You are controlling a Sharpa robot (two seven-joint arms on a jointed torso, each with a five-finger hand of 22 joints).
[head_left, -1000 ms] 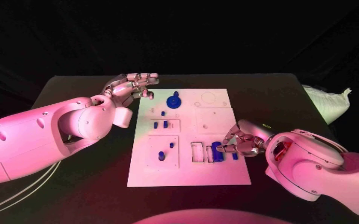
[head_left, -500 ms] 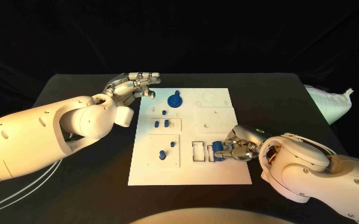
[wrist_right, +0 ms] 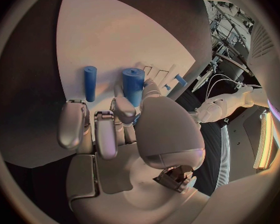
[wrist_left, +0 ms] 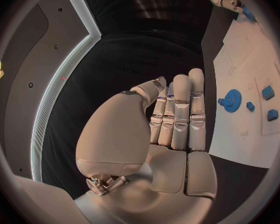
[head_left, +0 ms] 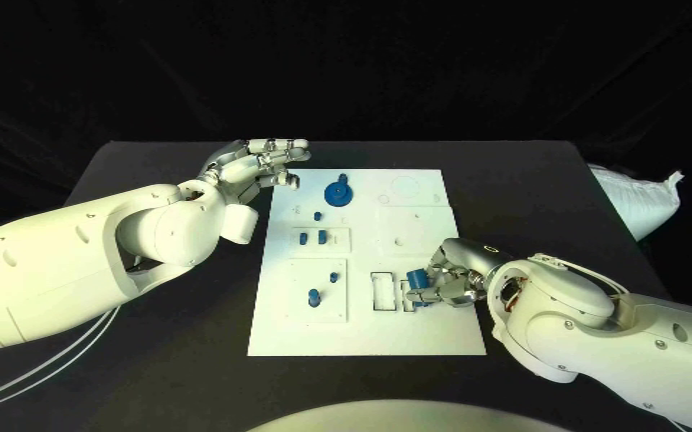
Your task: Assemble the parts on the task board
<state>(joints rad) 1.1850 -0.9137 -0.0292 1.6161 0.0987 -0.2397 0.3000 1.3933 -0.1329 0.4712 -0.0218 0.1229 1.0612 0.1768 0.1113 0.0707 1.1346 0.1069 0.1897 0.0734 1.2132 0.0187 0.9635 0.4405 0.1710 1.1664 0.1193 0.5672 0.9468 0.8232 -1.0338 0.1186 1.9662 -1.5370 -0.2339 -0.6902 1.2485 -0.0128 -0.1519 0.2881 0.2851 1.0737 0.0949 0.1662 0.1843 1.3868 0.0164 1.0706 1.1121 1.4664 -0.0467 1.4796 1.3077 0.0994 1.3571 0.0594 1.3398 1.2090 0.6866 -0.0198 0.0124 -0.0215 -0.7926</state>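
Note:
The white task board (head_left: 418,327) lies mid-table. My right hand (head_left: 450,282) grips a thick blue cylinder (head_left: 415,279) by its fingertips, over the board's near right part beside the rectangular slots (head_left: 381,292). In the right wrist view the cylinder (wrist_right: 133,83) stands at the fingertips, with a thinner blue peg (wrist_right: 90,83) next to it on the board. My left hand (head_left: 264,165) hovers at the board's far left corner, fingers together against the thumb. A small blue part (wrist_left: 170,88) shows between them, mostly hidden. A blue gear (head_left: 336,193) and several small blue pieces (head_left: 312,238) sit on the board.
A white bag (head_left: 636,200) lies at the table's right edge. Pale cables (head_left: 51,360) run beside my left arm at the near left. Black table surface (head_left: 159,182) stretches left of the board and behind it.
My right hand has shifted a little left toward the slots, and the blue cylinder now sits higher in its fingers. The left hand has stayed put.

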